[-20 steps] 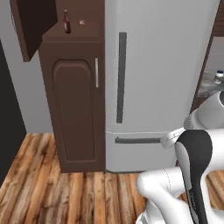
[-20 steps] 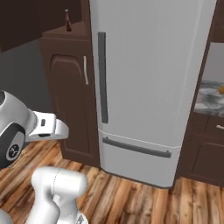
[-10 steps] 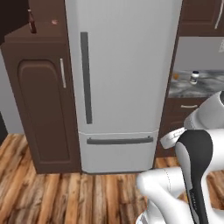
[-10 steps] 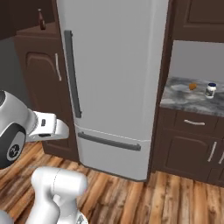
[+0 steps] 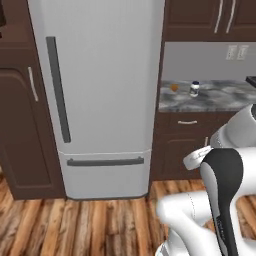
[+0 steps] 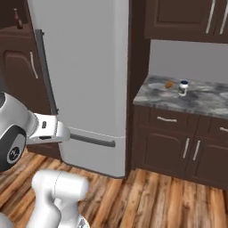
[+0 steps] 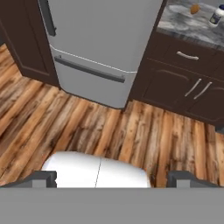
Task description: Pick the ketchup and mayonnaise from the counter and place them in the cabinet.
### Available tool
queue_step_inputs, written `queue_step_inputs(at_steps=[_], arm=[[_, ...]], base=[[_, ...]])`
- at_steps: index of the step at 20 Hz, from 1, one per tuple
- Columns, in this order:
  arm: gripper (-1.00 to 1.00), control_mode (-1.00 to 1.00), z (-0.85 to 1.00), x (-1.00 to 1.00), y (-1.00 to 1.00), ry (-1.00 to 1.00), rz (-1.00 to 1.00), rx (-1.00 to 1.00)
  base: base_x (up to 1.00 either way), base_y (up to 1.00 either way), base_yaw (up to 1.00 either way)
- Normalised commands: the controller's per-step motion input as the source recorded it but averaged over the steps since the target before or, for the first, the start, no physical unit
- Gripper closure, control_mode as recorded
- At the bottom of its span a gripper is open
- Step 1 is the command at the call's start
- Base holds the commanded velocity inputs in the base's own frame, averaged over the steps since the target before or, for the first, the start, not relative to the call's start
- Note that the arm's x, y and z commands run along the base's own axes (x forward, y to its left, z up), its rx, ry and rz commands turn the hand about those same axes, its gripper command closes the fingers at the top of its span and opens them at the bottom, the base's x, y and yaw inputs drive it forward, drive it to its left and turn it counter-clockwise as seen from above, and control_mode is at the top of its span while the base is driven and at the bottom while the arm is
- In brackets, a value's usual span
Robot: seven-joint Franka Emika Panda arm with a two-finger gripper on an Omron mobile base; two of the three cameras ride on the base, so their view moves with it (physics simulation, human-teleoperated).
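With jaws spread and empty, the robot risks toppling the mayonnaise [image 6: 183, 87] off the counter [image 6: 200, 99] if it arrives misaligned.

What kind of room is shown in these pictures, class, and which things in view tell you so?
A kitchen, rendered: a tall grey fridge, a granite counter over dark drawers with silver handles, a white jar on it, and wall cupboards above.
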Motion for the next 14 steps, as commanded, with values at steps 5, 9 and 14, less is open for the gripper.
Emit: queue_step_inputs(at_steps=[5, 9, 14], arm=[[-1.0, 1.0, 0.0, 0.0, 0.0, 0.0, 0.0, 0.0], [-1.0, 1.0, 0.0, 0.0, 0.0, 0.0, 0.0, 0.0], [-1.0, 1.0, 0.0, 0.0, 0.0, 0.0, 0.0, 0.0]], base=[[0.0, -0.75, 0.0], [0.02, -0.76, 0.0], [0.11, -0.66, 0.0]])
